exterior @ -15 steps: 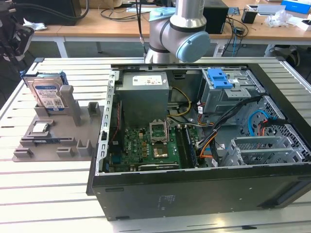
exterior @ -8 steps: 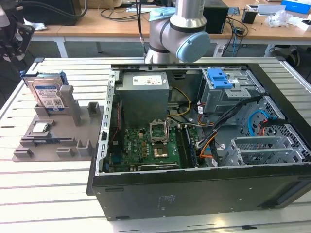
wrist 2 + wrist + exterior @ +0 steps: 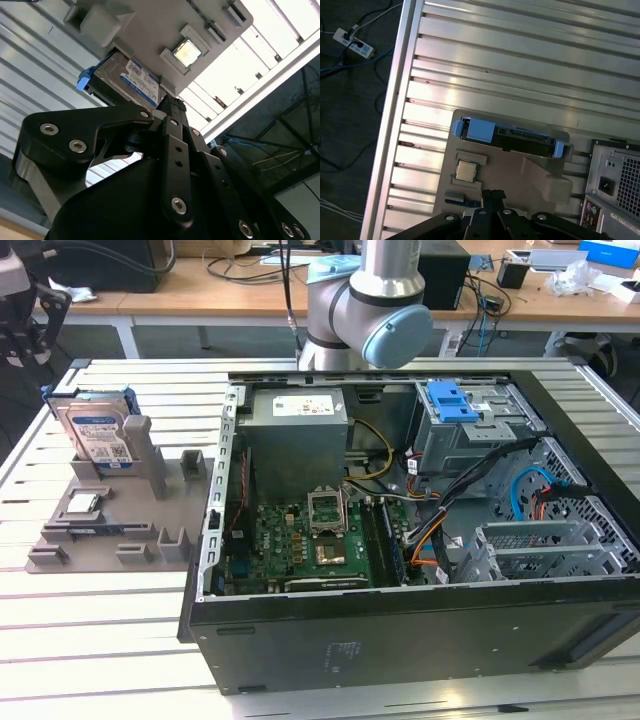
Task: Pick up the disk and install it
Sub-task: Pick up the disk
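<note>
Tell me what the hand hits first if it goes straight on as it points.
The hand would probably meet the grey holder first, between the disk and the chip; depth is unclear.

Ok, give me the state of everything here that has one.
disk: standing on edge in a slot of the grey holder, not picked up.
gripper: above the holder, clear of the disk.
chip: lying flat in its recess in the holder.
computer case: lying on its side, side panel off, inside exposed.
</note>
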`<state>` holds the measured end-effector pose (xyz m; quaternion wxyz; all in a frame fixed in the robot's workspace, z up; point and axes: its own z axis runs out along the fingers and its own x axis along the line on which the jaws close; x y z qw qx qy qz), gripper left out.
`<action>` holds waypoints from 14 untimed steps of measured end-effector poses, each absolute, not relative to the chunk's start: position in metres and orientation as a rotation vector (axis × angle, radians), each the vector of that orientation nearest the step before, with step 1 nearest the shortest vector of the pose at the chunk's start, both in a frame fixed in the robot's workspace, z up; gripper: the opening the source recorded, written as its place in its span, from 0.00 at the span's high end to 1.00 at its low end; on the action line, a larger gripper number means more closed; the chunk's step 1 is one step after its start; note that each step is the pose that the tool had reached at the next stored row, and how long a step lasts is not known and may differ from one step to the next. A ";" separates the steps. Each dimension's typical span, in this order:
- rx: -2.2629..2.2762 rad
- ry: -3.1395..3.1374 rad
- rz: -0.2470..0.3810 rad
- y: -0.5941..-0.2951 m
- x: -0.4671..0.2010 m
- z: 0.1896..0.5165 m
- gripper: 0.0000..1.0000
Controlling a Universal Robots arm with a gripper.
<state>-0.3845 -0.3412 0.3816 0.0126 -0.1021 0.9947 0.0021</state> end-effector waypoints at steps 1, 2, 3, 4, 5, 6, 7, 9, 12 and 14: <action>-0.339 3.098 0.007 -0.341 -0.385 0.382 0.89; -0.355 3.096 0.007 -0.341 -0.385 0.382 0.89; -0.379 3.093 0.007 -0.341 -0.385 0.382 0.89; -0.408 3.090 0.008 -0.341 -0.384 0.382 0.89; -0.417 3.088 0.008 -0.341 -0.385 0.382 0.89; -0.437 3.086 0.008 -0.341 -0.384 0.382 0.89; -0.451 3.084 0.008 -0.341 -0.384 0.382 0.89; -0.474 3.080 0.008 -0.341 -0.385 0.382 0.89; -0.526 3.072 0.009 -0.341 -0.385 0.382 0.89; -0.572 3.064 0.010 -0.341 -0.384 0.382 0.89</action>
